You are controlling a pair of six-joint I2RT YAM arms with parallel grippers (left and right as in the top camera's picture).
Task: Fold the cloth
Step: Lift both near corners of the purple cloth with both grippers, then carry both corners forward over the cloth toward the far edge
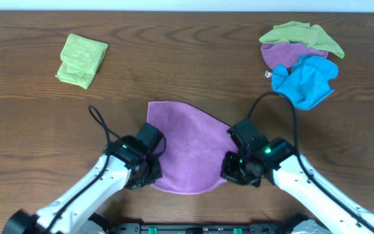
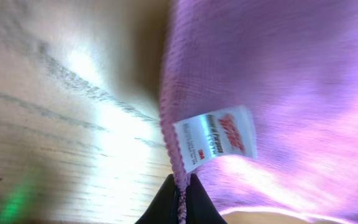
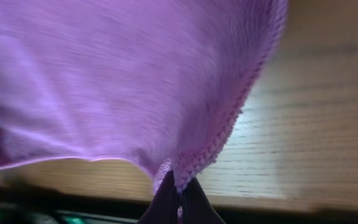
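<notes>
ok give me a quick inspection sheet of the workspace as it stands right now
surface: brown wood-grain table
job's things: purple cloth spread near the front edge, white tag at its left hem
clutter: folded green cloth far left; heap of green, purple and blue cloths far right
grippers: left pincer shut on the purple cloth's near left corner; right pincer shut on its near right corner
cables: left cable loops over the table; right cable arcs above its arm
surroundings: pale strip beyond the far edge, nothing else seen
</notes>
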